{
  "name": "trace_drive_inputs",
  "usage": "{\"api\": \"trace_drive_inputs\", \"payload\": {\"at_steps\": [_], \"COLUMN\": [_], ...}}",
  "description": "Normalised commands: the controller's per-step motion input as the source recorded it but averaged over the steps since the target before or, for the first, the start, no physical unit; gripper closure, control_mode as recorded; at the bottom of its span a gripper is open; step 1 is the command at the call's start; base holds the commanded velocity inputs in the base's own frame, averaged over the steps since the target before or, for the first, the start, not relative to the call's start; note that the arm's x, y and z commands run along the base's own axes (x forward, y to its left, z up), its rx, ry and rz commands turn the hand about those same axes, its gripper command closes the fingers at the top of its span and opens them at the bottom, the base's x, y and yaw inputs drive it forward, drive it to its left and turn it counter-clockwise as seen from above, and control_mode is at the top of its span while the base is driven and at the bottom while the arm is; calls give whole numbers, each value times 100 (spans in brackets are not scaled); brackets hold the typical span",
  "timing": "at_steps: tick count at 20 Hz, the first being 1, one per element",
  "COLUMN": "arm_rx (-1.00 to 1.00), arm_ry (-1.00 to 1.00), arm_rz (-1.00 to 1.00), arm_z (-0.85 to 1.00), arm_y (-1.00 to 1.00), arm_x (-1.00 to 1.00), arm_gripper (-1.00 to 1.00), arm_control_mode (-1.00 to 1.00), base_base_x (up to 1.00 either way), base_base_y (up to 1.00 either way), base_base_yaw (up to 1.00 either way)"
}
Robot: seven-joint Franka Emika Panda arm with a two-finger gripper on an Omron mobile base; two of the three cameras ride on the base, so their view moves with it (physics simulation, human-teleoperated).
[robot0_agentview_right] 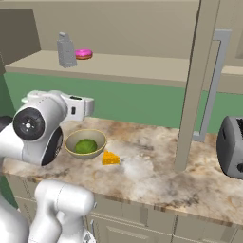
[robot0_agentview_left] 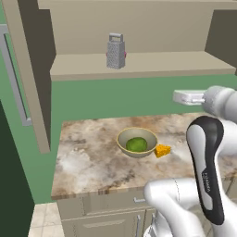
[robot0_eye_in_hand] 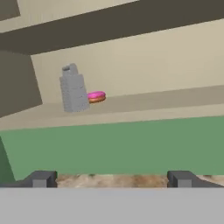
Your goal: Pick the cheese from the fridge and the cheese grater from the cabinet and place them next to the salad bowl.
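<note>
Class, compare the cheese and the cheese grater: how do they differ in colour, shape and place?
The cheese is an orange-yellow wedge; the cheese grater is a grey, tapered, perforated box with a loop handle. The cheese lies low on the counter beside the salad bowl; the grater stands upright on the cabinet shelf. Neither is held.

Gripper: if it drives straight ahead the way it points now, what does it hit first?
Probably the green wall under the cabinet shelf. In the hand view the open gripper aims at that band, with the grater and pink disc higher and left of its line. Nothing shows in between, though depth is unclear.
</note>
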Motion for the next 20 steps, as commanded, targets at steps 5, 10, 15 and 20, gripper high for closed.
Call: {"api": "trace_drive_inputs", "payload": {"at_steps": [5, 10, 15, 20], "arm_rx": [0, 0, -13, -9], "arm_ry": [-13, -10, -20, -1], "arm_rz": [10, 13, 9, 5], "arm_z": [69, 51, 32, 18], "arm_y": [12, 7, 16, 6], "arm_x": [0, -2, 0, 0], "arm_gripper": [-100, -100, -100, -100], "arm_control_mode": [-100, -100, -100, -100], "base_base_x": [0, 0, 0, 0], "base_base_y": [0, 0, 0, 0], "base_base_yaw": [0, 0, 0, 0]}}
